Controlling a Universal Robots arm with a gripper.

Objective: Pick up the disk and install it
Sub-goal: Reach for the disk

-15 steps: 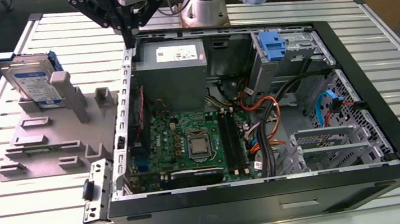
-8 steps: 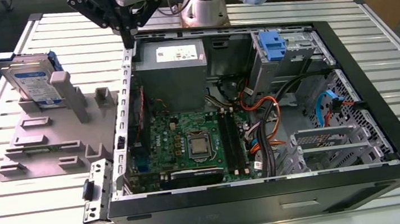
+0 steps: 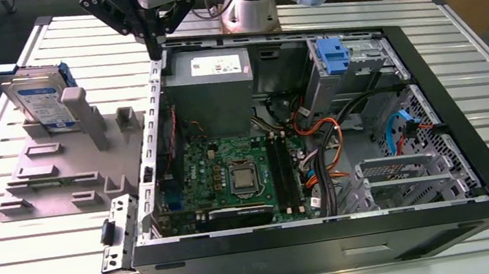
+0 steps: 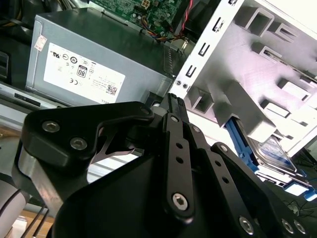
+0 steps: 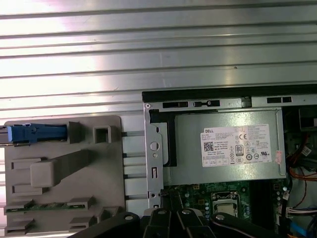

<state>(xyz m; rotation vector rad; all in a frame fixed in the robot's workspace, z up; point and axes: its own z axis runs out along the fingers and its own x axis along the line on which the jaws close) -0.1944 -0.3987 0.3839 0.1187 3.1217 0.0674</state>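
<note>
I saw the table (image 3: pixel 38 271) as ribbed bare metal, glossy under glare. At nine o'clock of the black case (image 3: pixel 268 262) in the exterior view, the fixture (image 3: pixel 55 172) looked matt grey plastic. The disk (image 3: pixel 42 101) showed silver metal (its carrier blue plastic). The gripper (image 4: pixel 171 99) was matt black.

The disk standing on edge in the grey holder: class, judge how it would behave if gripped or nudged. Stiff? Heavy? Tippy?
Probably rigid: the disk looks like a metal-cased slab in a blue frame. Likely heavy for its size, for the same reason. Standing on edge in the grey holder, it might tip if pushed sideways.
</note>
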